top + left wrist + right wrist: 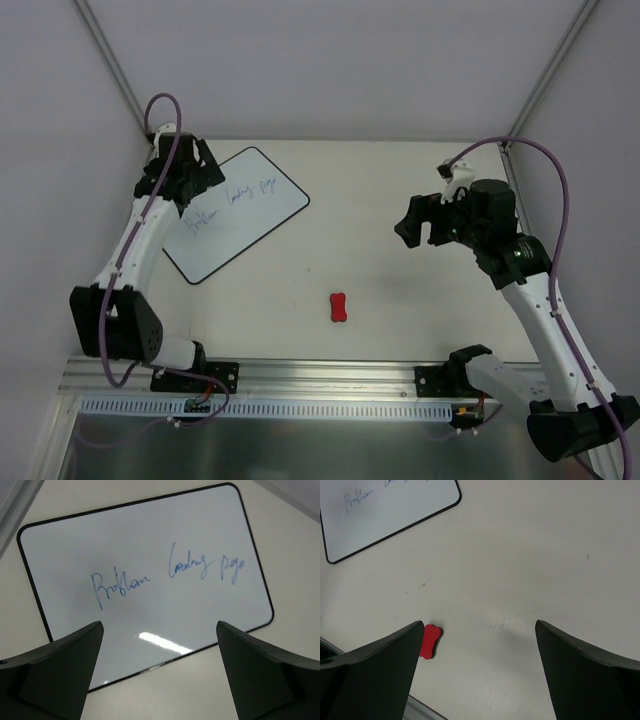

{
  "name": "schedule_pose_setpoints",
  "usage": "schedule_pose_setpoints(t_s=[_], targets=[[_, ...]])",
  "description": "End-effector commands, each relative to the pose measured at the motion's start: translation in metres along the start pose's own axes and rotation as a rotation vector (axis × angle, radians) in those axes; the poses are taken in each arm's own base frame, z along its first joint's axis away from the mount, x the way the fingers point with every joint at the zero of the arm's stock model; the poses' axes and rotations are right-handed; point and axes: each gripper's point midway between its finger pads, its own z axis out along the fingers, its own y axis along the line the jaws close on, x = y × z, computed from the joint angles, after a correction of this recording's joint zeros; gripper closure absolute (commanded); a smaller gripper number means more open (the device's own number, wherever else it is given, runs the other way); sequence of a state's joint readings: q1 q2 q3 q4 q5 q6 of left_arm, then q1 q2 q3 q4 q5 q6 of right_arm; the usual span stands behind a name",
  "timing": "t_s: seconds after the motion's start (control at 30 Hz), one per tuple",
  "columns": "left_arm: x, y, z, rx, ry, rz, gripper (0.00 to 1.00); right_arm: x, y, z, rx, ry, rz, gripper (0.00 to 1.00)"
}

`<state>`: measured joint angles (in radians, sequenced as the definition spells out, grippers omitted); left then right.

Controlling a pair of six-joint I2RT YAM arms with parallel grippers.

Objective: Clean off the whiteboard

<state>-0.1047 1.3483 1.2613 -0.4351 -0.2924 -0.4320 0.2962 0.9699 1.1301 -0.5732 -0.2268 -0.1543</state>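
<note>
The whiteboard [237, 212] lies flat at the back left of the table, white with a thin black edge and blue handwriting. It fills the left wrist view [145, 575] and shows at the top left of the right wrist view [385, 515]. My left gripper [190, 170] hovers over the board's far left corner, open and empty [160, 670]. A small red eraser [339, 307] lies on the table near the front middle; it also shows in the right wrist view [430, 641]. My right gripper [415, 222] hangs open and empty above the table at the right [477, 670].
An aluminium rail [330, 375] runs along the table's near edge with both arm bases on it. White walls enclose the table at the back and sides. Bare table lies between the board and the eraser.
</note>
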Motion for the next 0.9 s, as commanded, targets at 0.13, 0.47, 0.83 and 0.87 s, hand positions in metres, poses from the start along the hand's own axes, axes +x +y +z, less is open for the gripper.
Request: schedule_pose_setpoints(t_s=[0.13, 0.47, 0.83, 0.87], targets=[[-0.037, 0.01, 0.095, 0.064, 0.081, 0.093, 0.01, 0.015, 0.033, 0.005, -0.164, -0.002, -0.049, 0.01], [-0.037, 0.053, 0.197, 0.162, 0.188, 0.165, 0.01, 0.037, 0.05, 0.024, -0.284, 0.114, -0.044, 0.01], [0.007, 0.102, 0.229, 0.075, 0.301, 0.199, 0.01, 0.064, 0.062, 0.046, -0.33, 0.271, -0.008, 0.01], [0.008, 0.104, 0.23, 0.069, 0.303, 0.2, 0.01, 0.065, 0.063, 0.046, -0.339, 0.28, -0.006, 0.01]])
